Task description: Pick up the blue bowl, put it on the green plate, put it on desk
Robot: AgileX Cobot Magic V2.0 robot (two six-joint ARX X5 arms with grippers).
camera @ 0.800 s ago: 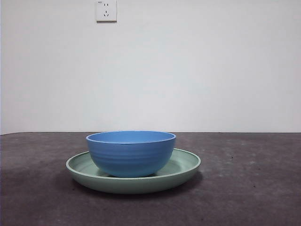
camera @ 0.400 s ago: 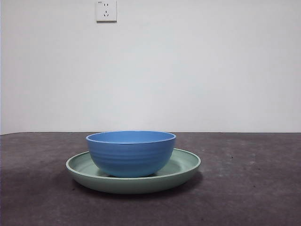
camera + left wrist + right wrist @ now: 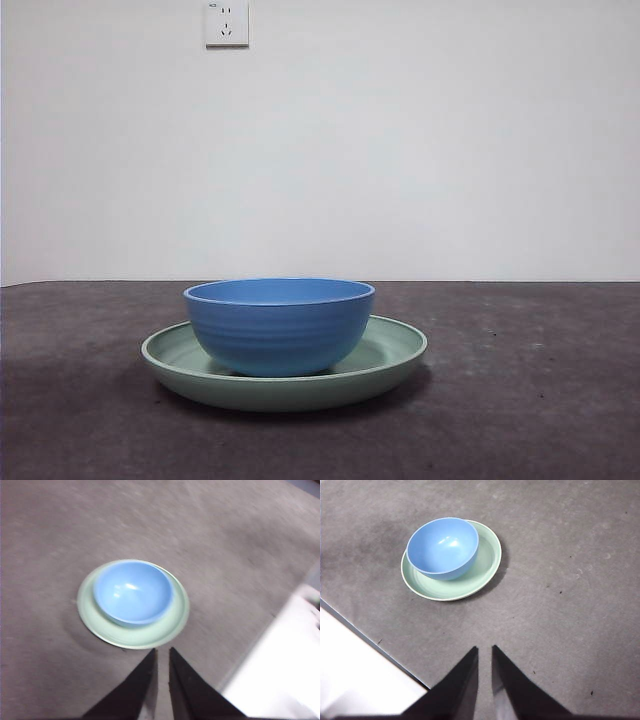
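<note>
The blue bowl (image 3: 279, 325) stands upright and empty inside the green plate (image 3: 392, 350), a little off its centre, on the dark desk (image 3: 530, 400). Both show in the left wrist view, bowl (image 3: 133, 593) on plate (image 3: 172, 622), and in the right wrist view, bowl (image 3: 442, 548) on plate (image 3: 482, 565). My left gripper (image 3: 162, 654) hangs high above the desk, apart from the plate, jaws nearly together and empty. My right gripper (image 3: 485, 651) is also high and well away from the plate, jaws nearly together and empty. Neither gripper shows in the front view.
A white wall with a socket (image 3: 226, 22) stands behind the desk. The desk's edge and a pale floor show in the left wrist view (image 3: 280, 670) and in the right wrist view (image 3: 355, 680).
</note>
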